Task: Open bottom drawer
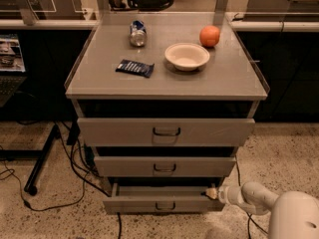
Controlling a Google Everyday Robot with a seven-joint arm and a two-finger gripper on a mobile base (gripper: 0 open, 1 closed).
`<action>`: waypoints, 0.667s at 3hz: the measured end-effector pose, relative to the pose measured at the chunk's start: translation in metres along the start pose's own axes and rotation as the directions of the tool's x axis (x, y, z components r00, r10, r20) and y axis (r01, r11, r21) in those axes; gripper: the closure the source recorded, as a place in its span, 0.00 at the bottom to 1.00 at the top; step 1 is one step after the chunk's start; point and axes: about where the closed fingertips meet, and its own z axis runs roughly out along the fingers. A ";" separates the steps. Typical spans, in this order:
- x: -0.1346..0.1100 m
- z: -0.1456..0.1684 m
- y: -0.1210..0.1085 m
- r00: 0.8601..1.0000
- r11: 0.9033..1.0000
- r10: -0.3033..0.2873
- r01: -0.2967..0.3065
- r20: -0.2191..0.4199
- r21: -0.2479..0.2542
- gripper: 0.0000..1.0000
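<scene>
Bottom drawer [134,203]: lower centre of frame, lowest and narrowest of three grey fronts, out a short way, thin strip of tray showing behind the front. Loop handle [165,206] at mid-front, untouched. Gripper [212,192] at right end of the front, tip at its upper right corner. Claw shut, but cannot tell whether anything is truly gripped. White arm [249,198] at lower right, leading to it.

Step in hand, as judged: drawing the drawer further out. Best to pull straight toward the bottom edge of the frame, square to the front. Off-centre hold at the corner likely to skew the tray and bind the slides, so go slowly and evenly, without lifting. Mind the middle drawer [124,166] just above, also a little out, and the top drawer [114,132] over that.

Hidden or unclear: contact between tip and corner lost in shadow; depth of tray and any contents not visible; arm cut off at lower right corner. On the cabinet top, upper centre: bowl [187,56], orange [210,36], can [137,33], dark packet [134,67], none in the way. Cables [75,173] on floor at left, one running right up to the drawer.
</scene>
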 end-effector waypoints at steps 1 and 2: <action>0.011 0.013 0.010 0.997 0.999 -0.037 0.036 -0.073 -0.020 1.00; 0.011 0.012 0.010 0.997 0.999 -0.037 0.036 -0.073 -0.020 1.00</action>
